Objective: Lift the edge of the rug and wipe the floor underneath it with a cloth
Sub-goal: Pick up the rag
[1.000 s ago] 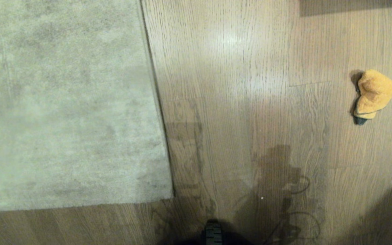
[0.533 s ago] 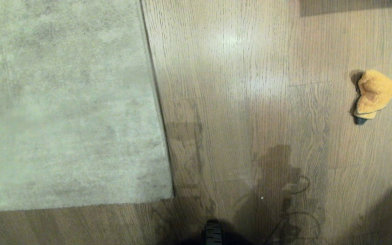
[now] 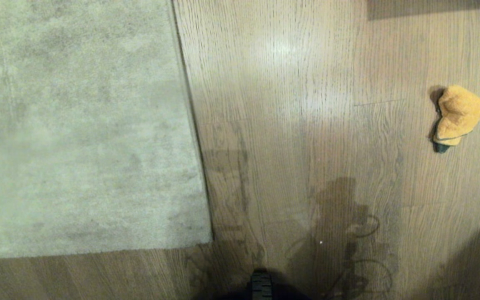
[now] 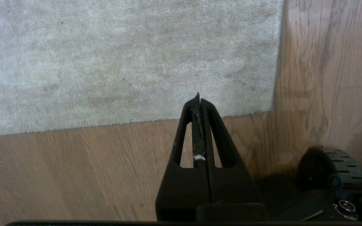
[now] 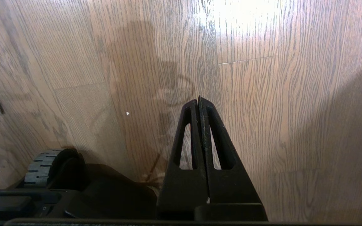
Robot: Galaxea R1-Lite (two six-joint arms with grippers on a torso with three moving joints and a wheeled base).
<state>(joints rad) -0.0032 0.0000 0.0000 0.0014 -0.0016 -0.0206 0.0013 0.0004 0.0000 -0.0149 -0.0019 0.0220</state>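
Currently, rug edge [image 3: 198,166]: flat on floor [image 3: 298,125], near-left, unlifted | cloth [image 3: 456,116]: bunched, far right, well apart, awaiting pickup | left end effector [image 4: 199,97], right end effector [image 5: 199,99]: both clenched, empty, parked above floor.

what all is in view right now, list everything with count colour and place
rug: one, pale grey-beige, lying flat on the robot's left, its near corner down on the boards
floor: one, light brown wood planks, under everything
cloth: one, orange-yellow with a dark tip, bunched on the bare floor far to the robot's right, apart from the rug
wheel: one in the head view, black, at the robot's base
left gripper: one, black, shut and empty, above the rug's near edge
right gripper: one, black, shut and empty, over bare floor
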